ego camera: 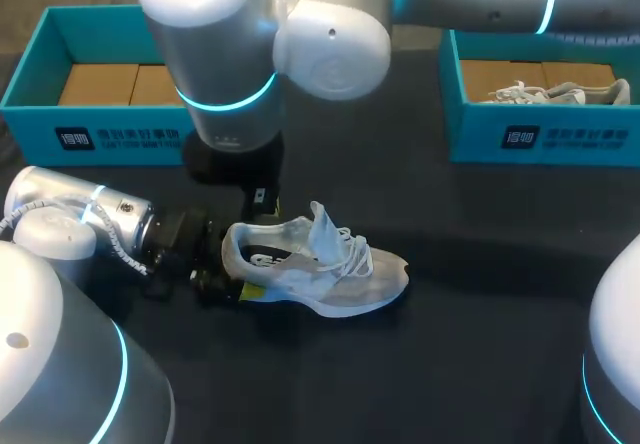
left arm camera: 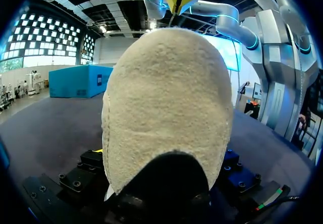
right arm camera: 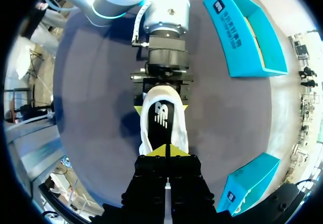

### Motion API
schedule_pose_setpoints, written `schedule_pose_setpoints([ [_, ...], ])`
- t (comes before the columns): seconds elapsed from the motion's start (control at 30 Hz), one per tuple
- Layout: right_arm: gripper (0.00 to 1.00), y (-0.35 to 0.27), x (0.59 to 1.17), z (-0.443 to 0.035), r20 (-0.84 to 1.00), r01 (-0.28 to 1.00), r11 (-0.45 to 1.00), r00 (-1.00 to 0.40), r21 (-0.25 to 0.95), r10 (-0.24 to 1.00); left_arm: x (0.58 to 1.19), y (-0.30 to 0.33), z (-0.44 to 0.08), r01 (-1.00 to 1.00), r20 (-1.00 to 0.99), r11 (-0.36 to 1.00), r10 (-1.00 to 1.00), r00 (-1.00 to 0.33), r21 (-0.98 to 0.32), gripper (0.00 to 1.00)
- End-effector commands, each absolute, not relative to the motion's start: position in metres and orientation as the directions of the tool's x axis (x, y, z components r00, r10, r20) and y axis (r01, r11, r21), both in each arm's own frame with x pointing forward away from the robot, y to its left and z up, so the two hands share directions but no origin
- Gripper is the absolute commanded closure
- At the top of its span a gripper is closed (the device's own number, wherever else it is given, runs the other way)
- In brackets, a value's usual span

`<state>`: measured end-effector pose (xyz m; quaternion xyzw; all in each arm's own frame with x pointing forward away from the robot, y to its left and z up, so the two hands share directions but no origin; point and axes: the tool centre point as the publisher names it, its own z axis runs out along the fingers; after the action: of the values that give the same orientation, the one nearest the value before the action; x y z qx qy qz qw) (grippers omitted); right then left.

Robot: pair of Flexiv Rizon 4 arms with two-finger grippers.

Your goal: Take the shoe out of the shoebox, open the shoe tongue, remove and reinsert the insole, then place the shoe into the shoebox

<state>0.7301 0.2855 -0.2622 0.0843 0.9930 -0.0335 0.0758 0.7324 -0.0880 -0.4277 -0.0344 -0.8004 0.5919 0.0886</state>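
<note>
**Dark desk, pale shoe held at the heel**

Dark desk (ego camera: 480,364) seen from above, with two teal boxes along its far edge. The left box (ego camera: 100,129) holds brown cardboard (ego camera: 100,84). The right box (ego camera: 560,144) holds a second shoe (ego camera: 560,92), pale with white laces.

Near the middle of the desk, well apart from both boxes, lies the shoe (ego camera: 330,274) – a white and grey trainer with its toe pointing right and its opening turned up. Its tongue (ego camera: 322,226) stands up out of the opening, and loose laces (ego camera: 355,249) spill over the front. Inside the heel, the insole (ego camera: 268,259) shows as a dark surface with a white printed mark.

The left arm comes in low from the left. The left hand (right arm camera: 161,109) grips the shoe at the heel, with one yellow tip pressed against each side.

The right arm reaches in from the upper right, crosses past the middle and comes down towards the shoe. The right hand (right arm camera: 166,152) has its two yellow tips pressed together, with no gap between them, well above the shoe's heel.

From the left wrist, a cream, nubbly rounded surface fills almost everything ahead – which part of the shoe it is cannot be told. The right hand's joined yellow tips hang in the air above it.
</note>
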Motion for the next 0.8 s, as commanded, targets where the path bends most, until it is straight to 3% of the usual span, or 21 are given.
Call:
schedule_pose_setpoints([
  [0.03,1.0,0.288,0.726,-0.275,-0.17,0.179,0.982,-0.971,-0.067,0.166,0.732,-0.088,-0.427,-0.049,0.1,0.299,0.158,-0.982,-0.953,1.0],
  [0.8,1.0,0.271,0.746,-0.331,-0.146,0.158,0.988,-0.977,0.003,0.156,0.732,-0.088,-0.427,-0.049,0.1,0.299,0.158,-0.982,-0.953,1.0],
])
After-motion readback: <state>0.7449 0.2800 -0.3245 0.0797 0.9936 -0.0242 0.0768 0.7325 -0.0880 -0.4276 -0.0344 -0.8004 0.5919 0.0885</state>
